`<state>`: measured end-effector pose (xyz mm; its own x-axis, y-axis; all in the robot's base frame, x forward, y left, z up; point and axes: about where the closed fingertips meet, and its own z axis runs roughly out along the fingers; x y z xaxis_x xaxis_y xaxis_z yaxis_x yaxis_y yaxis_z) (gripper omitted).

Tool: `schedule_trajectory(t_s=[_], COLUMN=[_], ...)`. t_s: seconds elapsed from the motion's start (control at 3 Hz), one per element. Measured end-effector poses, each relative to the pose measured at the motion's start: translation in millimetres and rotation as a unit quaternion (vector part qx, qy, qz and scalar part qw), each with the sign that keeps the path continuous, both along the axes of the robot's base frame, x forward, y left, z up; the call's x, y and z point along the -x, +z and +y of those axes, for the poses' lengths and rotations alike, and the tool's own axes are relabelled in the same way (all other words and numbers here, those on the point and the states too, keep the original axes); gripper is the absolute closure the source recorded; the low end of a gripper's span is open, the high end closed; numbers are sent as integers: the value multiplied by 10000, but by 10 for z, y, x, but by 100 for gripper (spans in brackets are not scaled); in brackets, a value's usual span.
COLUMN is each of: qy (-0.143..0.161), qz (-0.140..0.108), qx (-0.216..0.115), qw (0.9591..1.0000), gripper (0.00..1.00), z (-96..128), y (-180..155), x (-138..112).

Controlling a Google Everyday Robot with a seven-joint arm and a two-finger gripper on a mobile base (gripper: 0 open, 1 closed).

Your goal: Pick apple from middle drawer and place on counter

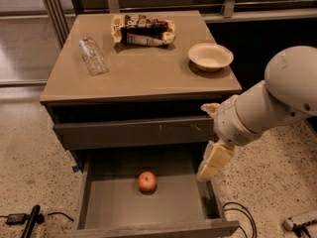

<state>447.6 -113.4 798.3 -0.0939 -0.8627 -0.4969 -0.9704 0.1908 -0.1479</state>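
Observation:
The small red apple (147, 181) lies on the bare floor of the open middle drawer (94, 202), near the middle of the floor. The tan counter (143, 73) tops the grey cabinet above it. My gripper (214, 160) hangs from the white arm over the drawer's right wall. It is to the right of the apple, above it and apart from it, and it holds nothing.
On the counter are a cream bowl (210, 57) at the right, a clear plastic bottle (92, 56) lying at the left and a snack bag (142, 30) at the back. The closed upper drawer front (133, 131) sits above the open drawer. Cables (240, 214) lie on the speckled floor.

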Motion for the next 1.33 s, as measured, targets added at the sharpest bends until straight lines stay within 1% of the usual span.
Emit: schedule_trajectory(t_s=[0.33,0.67,1.33], qy=[3,28,44], qz=[216,331,304], qx=[60,45,-300], qw=[9997,9994,9991], gripper=[0,0,0], z=[135,218,339], y=[-373,-718,-1295], x=[-84,-122,-213])
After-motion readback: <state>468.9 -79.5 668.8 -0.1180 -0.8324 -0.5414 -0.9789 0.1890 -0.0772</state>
